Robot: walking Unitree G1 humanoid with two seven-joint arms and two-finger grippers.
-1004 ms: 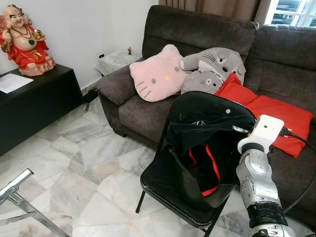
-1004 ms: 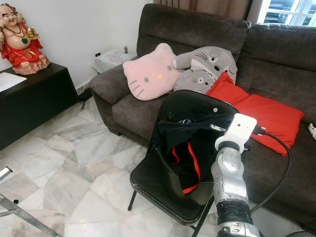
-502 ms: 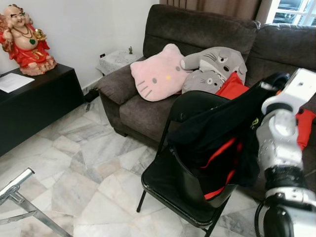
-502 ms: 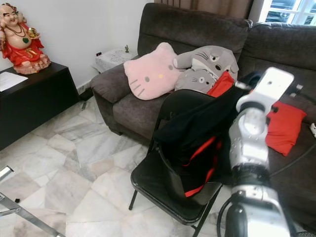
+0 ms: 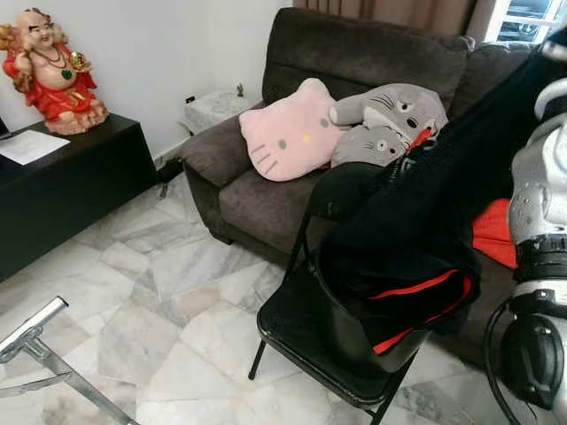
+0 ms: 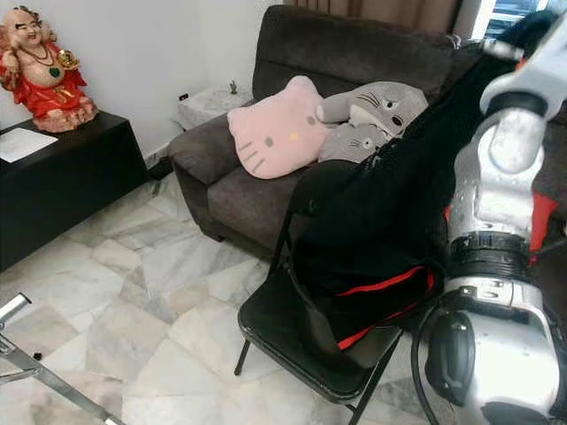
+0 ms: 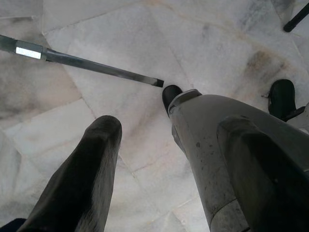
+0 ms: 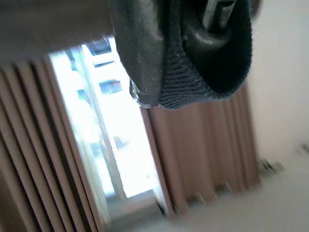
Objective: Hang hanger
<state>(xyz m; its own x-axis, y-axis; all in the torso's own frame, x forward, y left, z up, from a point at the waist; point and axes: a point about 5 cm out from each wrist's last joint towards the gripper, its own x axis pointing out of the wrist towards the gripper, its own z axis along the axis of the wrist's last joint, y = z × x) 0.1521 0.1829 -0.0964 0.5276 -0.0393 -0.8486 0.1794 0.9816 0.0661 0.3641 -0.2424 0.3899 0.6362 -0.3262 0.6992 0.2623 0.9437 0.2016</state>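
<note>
black garment with red trim (image 5: 416, 239) stretches from the seat of the black folding chair (image 5: 306, 332) up toward two o'clock, where the raised right arm (image 6: 496, 177) carries its top end out past the frame's upper corner. its lower folds, showing the red piping, still lie heaped on the chair seat. in the right wrist view the right hand (image 8: 178, 43) is pressed together on a bunch of dark knit fabric (image 8: 212, 72), with one of its own dark fingers in among it; whether a hanger sits inside the cloth is hard to tell. behind that hand are brown curtains (image 8: 203, 154) and a bright window (image 8: 106, 125)

the chair stands on the marble floor (image 5: 151, 292) just in front of a dark brown sofa (image 5: 354, 62). on the sofa, at twelve o'clock from the chair, lie a pink cat-face cushion (image 5: 288, 133) and a grey totoro plush (image 5: 390, 119), touching each other. a red cushion (image 5: 492, 235) peeks out at three o'clock, partly hidden by the garment and the arm. at ten o'clock a black surface (image 5: 62, 186) carries a red and gold laughing buddha statue (image 5: 49, 66) and a white sheet of paper (image 5: 27, 146). a metal rail (image 5: 35, 354) crosses the floor at eight o'clock

the left hand (image 7: 159, 169) hangs over the marble floor with its two fingers spread apart, holding nothing
</note>
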